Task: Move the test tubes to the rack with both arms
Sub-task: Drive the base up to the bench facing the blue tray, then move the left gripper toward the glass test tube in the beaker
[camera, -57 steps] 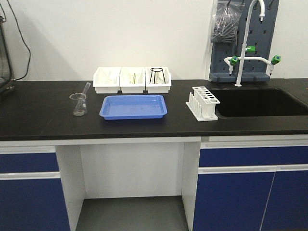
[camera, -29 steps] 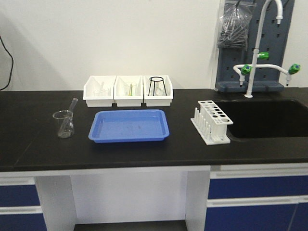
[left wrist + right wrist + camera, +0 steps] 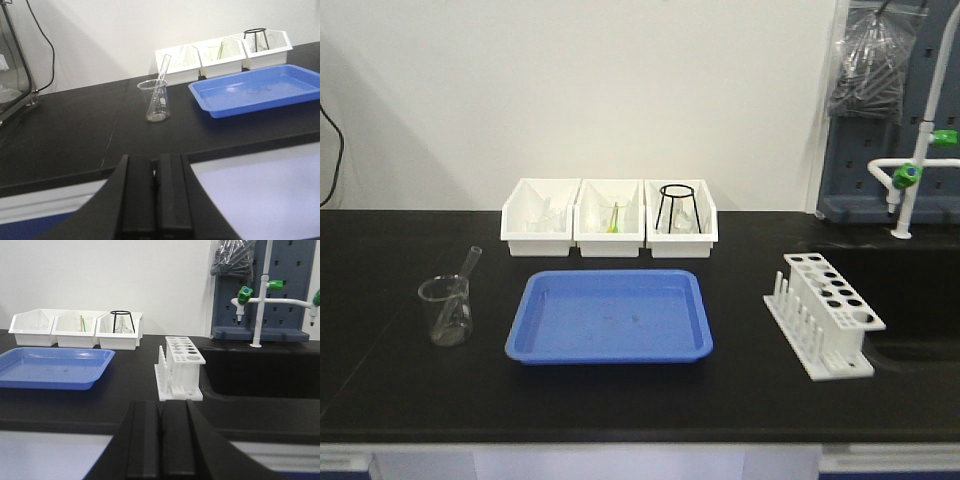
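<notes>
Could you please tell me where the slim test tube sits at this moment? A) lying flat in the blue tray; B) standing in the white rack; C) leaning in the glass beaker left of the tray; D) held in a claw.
C: the test tube leans with its rim sticking out of the beaker, which stands on the counter left of the blue tray, apart from it.

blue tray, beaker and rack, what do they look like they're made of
Blue tray: likely plastic, smooth semi-gloss; uniform colour, soft reflections, rounded moulded rim.
Beaker: clear, probably glass; the countertop shows through it and its rim glints.
Rack: white, matte, opaque, looks like moulded plastic with round holes in its top plate.
</notes>
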